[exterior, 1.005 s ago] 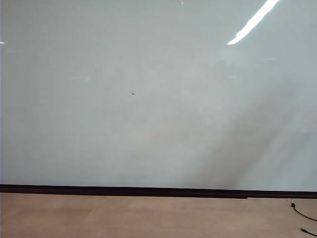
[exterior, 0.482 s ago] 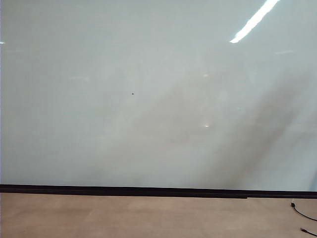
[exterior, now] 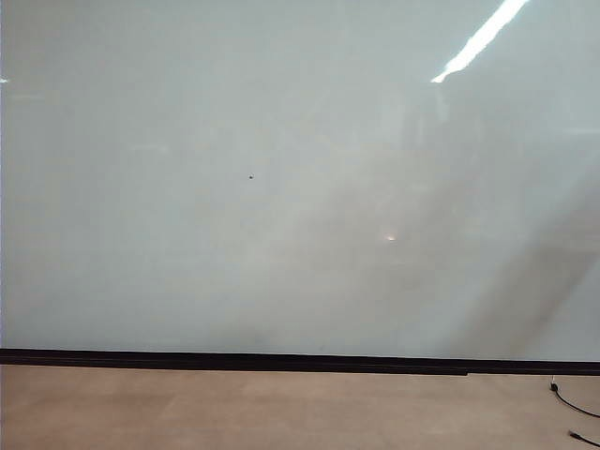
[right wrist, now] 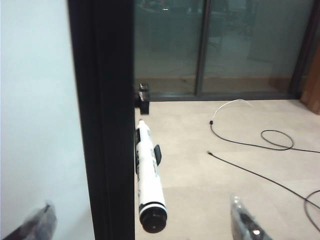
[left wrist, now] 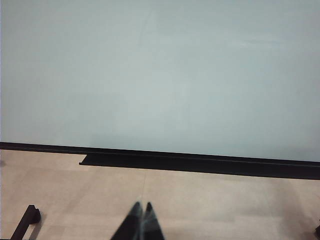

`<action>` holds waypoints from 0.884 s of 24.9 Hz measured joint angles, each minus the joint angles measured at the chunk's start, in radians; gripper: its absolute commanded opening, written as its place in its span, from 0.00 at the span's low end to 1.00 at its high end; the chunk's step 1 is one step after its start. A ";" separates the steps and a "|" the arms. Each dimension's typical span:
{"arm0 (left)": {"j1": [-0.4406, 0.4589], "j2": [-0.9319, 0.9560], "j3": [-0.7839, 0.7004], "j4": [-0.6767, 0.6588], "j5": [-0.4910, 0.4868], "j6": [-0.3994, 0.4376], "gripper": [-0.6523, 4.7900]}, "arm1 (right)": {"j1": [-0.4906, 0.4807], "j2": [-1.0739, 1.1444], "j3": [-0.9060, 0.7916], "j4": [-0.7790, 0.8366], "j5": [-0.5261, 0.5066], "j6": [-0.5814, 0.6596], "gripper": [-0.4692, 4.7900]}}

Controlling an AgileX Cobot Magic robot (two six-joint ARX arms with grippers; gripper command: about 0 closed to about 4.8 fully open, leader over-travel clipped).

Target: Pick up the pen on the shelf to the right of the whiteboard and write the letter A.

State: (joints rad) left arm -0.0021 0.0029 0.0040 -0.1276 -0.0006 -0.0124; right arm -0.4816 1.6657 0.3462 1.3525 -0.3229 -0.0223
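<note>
Meanwhile, right gripper (right wrist: pixel 145 222) hangs wide apart near the pen (right wrist: pixel 148 181) beside the whiteboard (right wrist: pixel 35 100); left gripper (left wrist: pixel 142 224) stays pinched together, empty.

One whiteboard (exterior: pixel 187 234), one pen (right wrist: pixel 148 177), two pincers: left pincer (left wrist: pixel 142 222) and right pincer (right wrist: pixel 145 225); several black cables (right wrist: pixel 260 145) on the floor.
</note>
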 measured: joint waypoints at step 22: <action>0.000 0.000 0.000 0.000 0.000 0.000 0.11 | -0.019 0.269 0.216 0.042 -0.127 0.021 0.85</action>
State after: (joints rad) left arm -0.0021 0.0029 0.0040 -0.1280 -0.0006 -0.0120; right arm -0.5011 1.9343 0.5625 1.3941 -0.4503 -0.0010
